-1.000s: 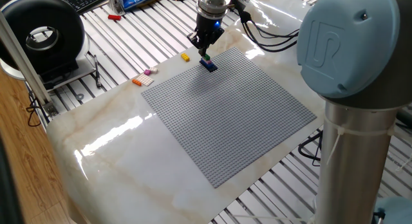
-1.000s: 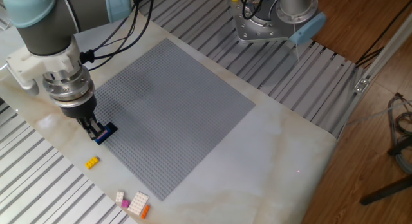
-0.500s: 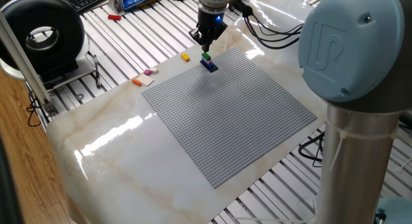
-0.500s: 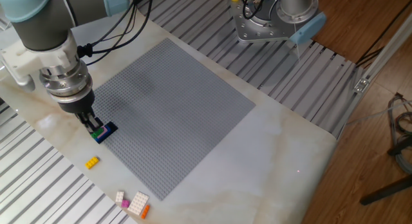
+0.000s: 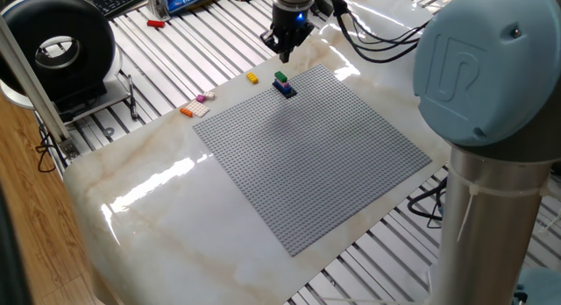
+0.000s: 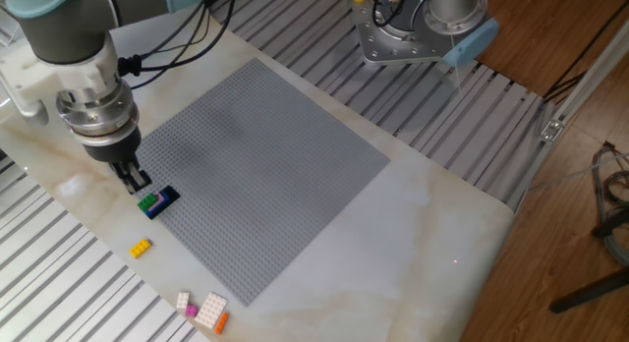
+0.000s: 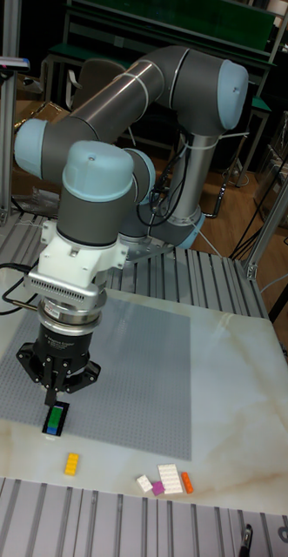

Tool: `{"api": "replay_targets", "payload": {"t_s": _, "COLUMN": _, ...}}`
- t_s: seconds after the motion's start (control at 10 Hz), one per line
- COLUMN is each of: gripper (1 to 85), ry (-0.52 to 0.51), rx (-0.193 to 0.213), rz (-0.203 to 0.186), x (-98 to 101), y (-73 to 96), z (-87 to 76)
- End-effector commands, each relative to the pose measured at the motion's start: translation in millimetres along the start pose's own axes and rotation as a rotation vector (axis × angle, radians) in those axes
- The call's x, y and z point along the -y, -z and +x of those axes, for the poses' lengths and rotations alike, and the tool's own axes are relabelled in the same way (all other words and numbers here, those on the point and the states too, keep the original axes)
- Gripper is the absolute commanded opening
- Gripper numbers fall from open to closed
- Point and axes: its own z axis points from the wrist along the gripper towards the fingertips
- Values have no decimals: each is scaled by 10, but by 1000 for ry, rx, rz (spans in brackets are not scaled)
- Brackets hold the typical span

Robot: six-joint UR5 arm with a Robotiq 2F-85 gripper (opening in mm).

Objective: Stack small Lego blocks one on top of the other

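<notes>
1. Gripper [image 6: 129, 175] is hanging just above the green block [image 6: 149, 199] at the baseplate [image 6: 265, 175] edge, holding nothing; its fingertips look close together with only a narrow gap, but I cannot tell the jaw state for sure.
2. Green block is sitting on a pink block above the blue block [image 6: 164, 199], all in one stack, directly beneath the fingers; in the tall fixed view its long axis is running toward and away from that camera.
3. Yellow block [image 7: 72, 464] is lying on the marble just off the baseplate, near the stack, on the side away from the arm's base; I judge it the likeliest next pick; its long axis is lying roughly parallel to the stack's.
4. White, pink and orange blocks [image 7: 165, 480] are clustering farther along the table [image 7: 239, 435]; their headings are too small to read.
</notes>
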Motion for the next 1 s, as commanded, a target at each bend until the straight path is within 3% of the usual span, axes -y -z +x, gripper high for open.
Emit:
{"api": "replay_targets", "payload": {"t_s": 0.0, "gripper": 10, "ry": 14, "rx": 26, "rz": 41, "x": 76, "y": 24, "z": -92}}
{"api": "replay_targets", "payload": {"t_s": 0.3, "gripper": 10, "ry": 8, "rx": 71, "rz": 12, "x": -54, "y": 29, "z": -231}}
{"api": "replay_targets", "payload": {"t_s": 0.8, "gripper": 10, "ry": 69, "rx": 41, "rz": 8, "x": -18, "y": -37, "z": -198}}
{"api": "replay_targets", "payload": {"t_s": 0.9, "gripper": 10, "ry": 74, "rx": 35, "rz": -9, "x": -69, "y": -35, "z": -177}}
